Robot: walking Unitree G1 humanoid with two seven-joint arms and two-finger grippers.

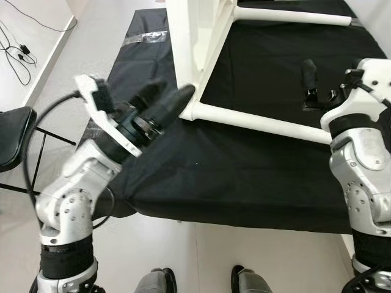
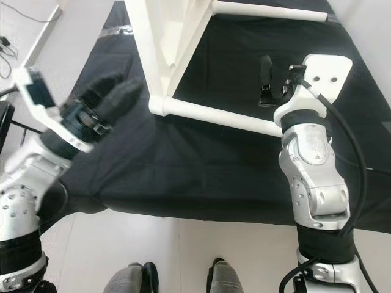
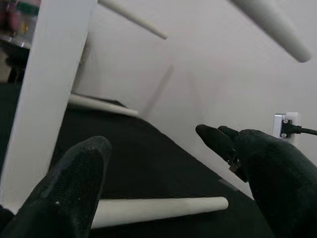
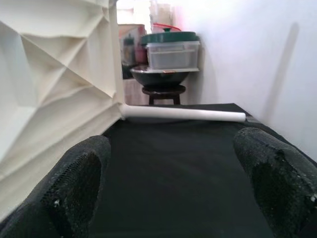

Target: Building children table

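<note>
A white children's table [image 1: 195, 36] lies tipped on its side on a black cloth-covered surface [image 1: 244, 177]. Its near leg [image 1: 263, 122] runs along the cloth, and a far leg [image 1: 293, 15] lies behind it. My left gripper [image 1: 174, 93] is open with nothing in it, its fingertips short of and above the corner where the near leg joins the tabletop. Looking along the left wrist, that leg [image 3: 158, 208] lies between the fingers [image 3: 74, 193]. My right gripper [image 2: 278, 76] is open and empty just beyond the near leg, facing the ribbed underside [image 4: 54, 89] and the far leg [image 4: 183, 114].
A black stool [image 1: 12, 137] and loose cables [image 1: 18, 55] are on the floor to the left. The cloth's front edge [image 1: 232, 220] is close to my feet [image 1: 244, 282]. Beyond the table a stool carries a pot and containers [image 4: 163, 64]. A wall runs along the right.
</note>
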